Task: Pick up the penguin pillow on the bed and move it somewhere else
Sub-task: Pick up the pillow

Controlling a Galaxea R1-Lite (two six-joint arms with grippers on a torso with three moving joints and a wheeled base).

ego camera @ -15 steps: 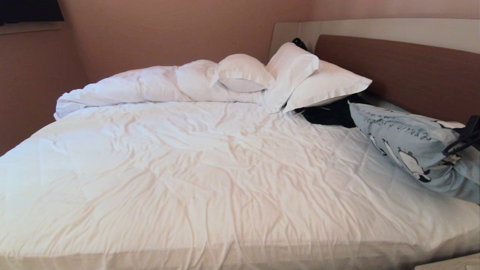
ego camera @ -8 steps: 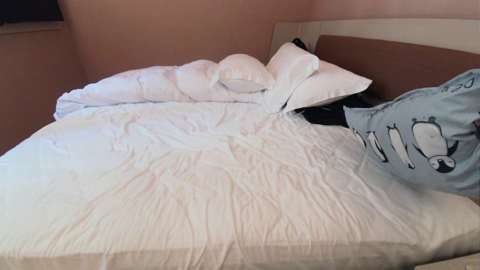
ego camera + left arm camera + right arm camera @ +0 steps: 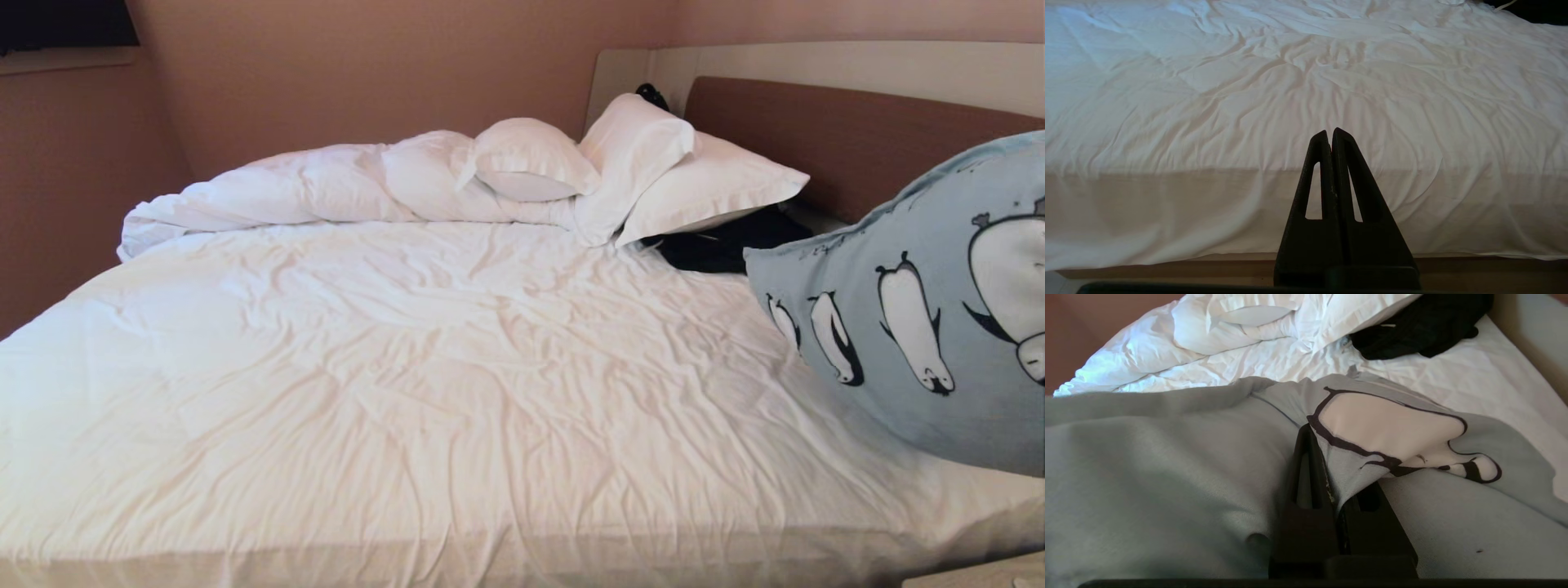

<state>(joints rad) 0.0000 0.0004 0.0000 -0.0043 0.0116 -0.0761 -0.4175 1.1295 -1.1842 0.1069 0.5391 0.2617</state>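
— Lifted higher than a second ago, the penguin pillow [image 3: 922, 327] now hangs at the right side of the bed [image 3: 457, 384], its row of penguins facing the head camera. What holds it?

— The right gripper [image 3: 1331, 482], out of the head view, is clamped on a fold of the light blue cover beside a printed penguin, as its wrist view shows.

— And the other arm?

— The left gripper [image 3: 1329, 134] is parked off the near side of the bed, fingers pressed together on nothing. White pillows [image 3: 653, 163], a bunched duvet [image 3: 310, 188] and dark clothing [image 3: 727, 241] lie by the headboard [image 3: 833, 139].
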